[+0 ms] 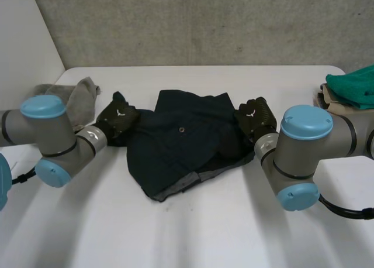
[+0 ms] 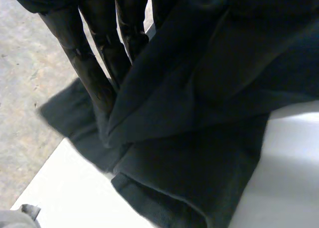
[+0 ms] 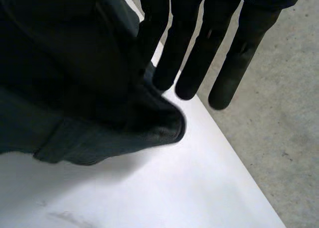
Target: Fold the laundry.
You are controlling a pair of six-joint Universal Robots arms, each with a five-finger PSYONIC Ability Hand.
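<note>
The left hand (image 1: 118,118) and right hand (image 1: 256,117) are nearly closed, each gripping one side edge of the single dark garment (image 1: 181,145) rumpled between them. Bare table (image 1: 193,233) lies open in front; one grey cloth (image 1: 82,98) sits at the far left corner, and one teal cloth (image 1: 353,86) lies on one beige cloth (image 1: 330,101) at the right edge

The garment (image 1: 181,142) lies in the middle of the table (image 1: 187,233). The left hand (image 1: 117,120) is at its left edge and the right hand (image 1: 255,119) is at its right edge. A small cloth (image 1: 79,98) lies near the far left corner, behind the left arm (image 1: 52,136). A pile of cloths (image 1: 350,89) sits at the table's right edge, well apart from the garment
</note>
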